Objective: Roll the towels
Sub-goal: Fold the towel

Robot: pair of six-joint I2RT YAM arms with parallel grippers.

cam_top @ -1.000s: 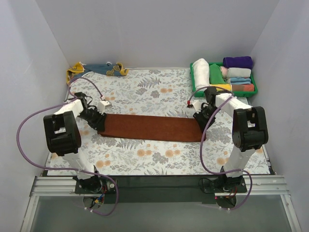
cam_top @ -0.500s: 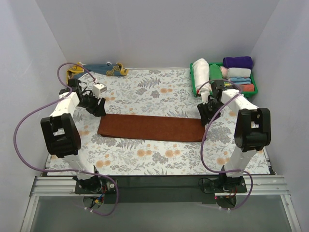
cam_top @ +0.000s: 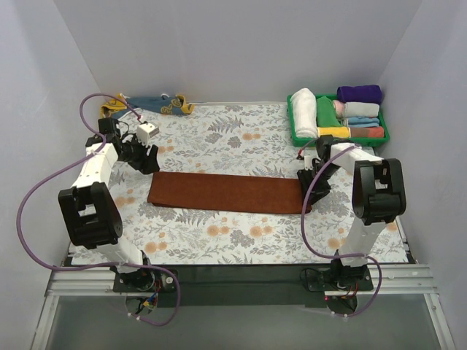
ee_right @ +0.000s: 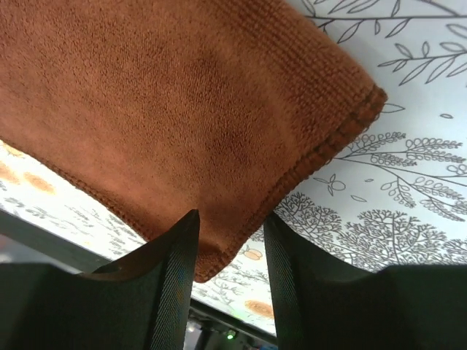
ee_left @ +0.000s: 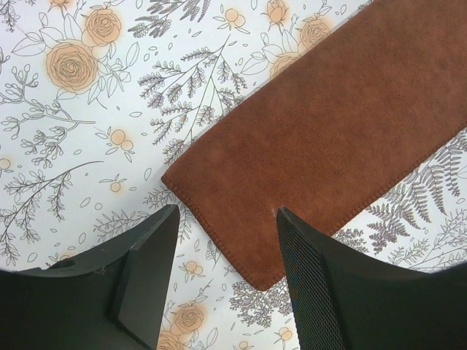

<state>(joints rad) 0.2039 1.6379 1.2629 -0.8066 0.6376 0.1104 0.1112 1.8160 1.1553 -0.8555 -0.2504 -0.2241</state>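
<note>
The rust-brown towel [cam_top: 226, 192] lies flat on the floral table cover as a long folded strip; it also shows in the left wrist view [ee_left: 328, 124] and the right wrist view [ee_right: 160, 102]. The mustard-yellow towel with blue-grey patches [cam_top: 149, 104] lies crumpled at the back left. My left gripper [cam_top: 146, 160] is open and empty, hovering just behind the strip's left end [ee_left: 226, 222]. My right gripper [cam_top: 309, 188] is low at the strip's right end, open, with the towel's near right corner between its fingers [ee_right: 230, 233].
A green plastic tray [cam_top: 384, 137] at the back right holds several rolled cloths, white, green and purple among them. Purple cables loop from both arms. White walls close in the sides and back.
Both grippers let go of the brown towel's ends and lifted away. The left one moved back. The right one then came back down onto the towel's right corner.
</note>
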